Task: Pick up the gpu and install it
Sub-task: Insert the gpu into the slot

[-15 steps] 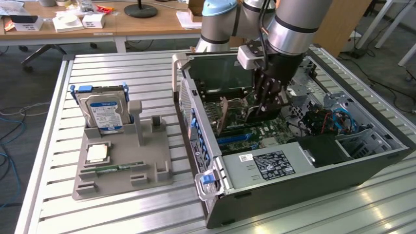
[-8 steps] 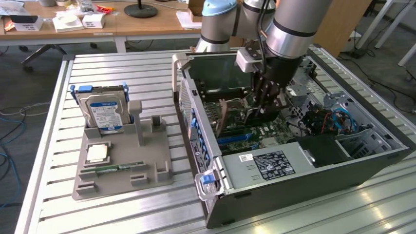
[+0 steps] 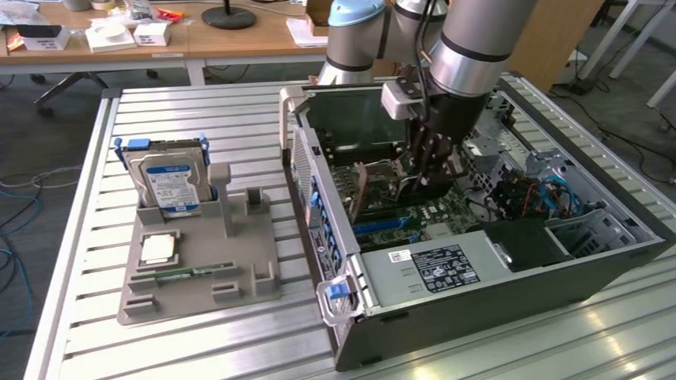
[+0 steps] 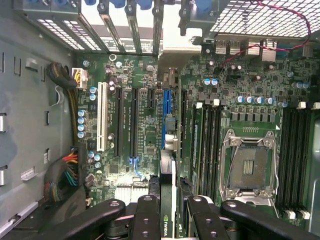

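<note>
So the gripper (image 3: 428,178) is down inside the open computer case (image 3: 476,305), over on the exterior view's right. It's clamped on the gpu (image 4: 166,227). In the wrist view the card sits edge-on between the two black fingers (image 4: 147,220), one on each flat side, and you can see a little green logo on the card's edge.

The gpu hangs over the motherboard (image 4: 240,100), roughly lined up with the blue slot (image 4: 163,115). It's between the long black expansion slots (image 4: 134,125) on one side and the memory slots plus the open CPU socket (image 4: 248,167) on the other. I honestly can't tell whether the card's bottom edge is touching the slot or just above it. From the exterior view the fingers are deep in the case and the card is mostly hidden behind them.

On the exterior view's left, well away from the case, there's a grey parts holder (image 3: 201,297) sitting on the slatted metal table (image 3: 211,352). The blue-and-silver hard drive (image 3: 169,186) stands upright at its far end. A square processor chip (image 3: 158,249) lies flat nearer the camera, and a narrow green memory stick (image 3: 195,273) lies just near of that. A wooden desk (image 3: 243,39) with some clutter is in the far background.
</note>
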`<action>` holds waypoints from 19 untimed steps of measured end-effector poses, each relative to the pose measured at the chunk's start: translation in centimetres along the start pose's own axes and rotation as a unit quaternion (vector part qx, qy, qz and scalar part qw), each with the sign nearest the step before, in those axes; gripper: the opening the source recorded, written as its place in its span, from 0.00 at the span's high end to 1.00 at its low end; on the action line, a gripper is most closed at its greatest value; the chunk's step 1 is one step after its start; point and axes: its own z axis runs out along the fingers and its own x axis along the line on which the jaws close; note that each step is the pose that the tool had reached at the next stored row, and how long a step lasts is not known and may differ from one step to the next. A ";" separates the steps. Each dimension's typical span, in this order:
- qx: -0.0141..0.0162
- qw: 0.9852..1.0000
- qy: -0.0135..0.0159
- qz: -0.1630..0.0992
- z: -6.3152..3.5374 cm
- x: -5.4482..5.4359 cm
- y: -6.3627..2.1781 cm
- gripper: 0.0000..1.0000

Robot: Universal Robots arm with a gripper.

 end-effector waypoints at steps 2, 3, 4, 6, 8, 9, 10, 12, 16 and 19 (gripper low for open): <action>0.001 1.000 0.000 0.000 0.02 0.0 0.06 0.74; 0.001 1.000 0.000 0.000 0.02 0.0 0.06 0.74; 0.001 1.000 0.000 0.000 0.02 0.0 0.08 0.74; 0.001 1.000 0.000 0.000 0.03 0.0 0.21 0.74; 0.001 1.000 0.000 0.000 0.03 0.0 0.35 0.74; 0.001 1.000 0.000 0.000 0.04 0.0 0.42 0.74; 0.001 1.000 0.000 0.000 0.05 0.0 0.49 0.74; 0.001 1.000 0.000 0.000 0.09 0.0 0.66 0.74; 0.001 1.000 0.000 0.000 0.33 0.0 0.86 0.74; 0.002 1.000 0.000 0.000 0.50 0.0 0.94 0.74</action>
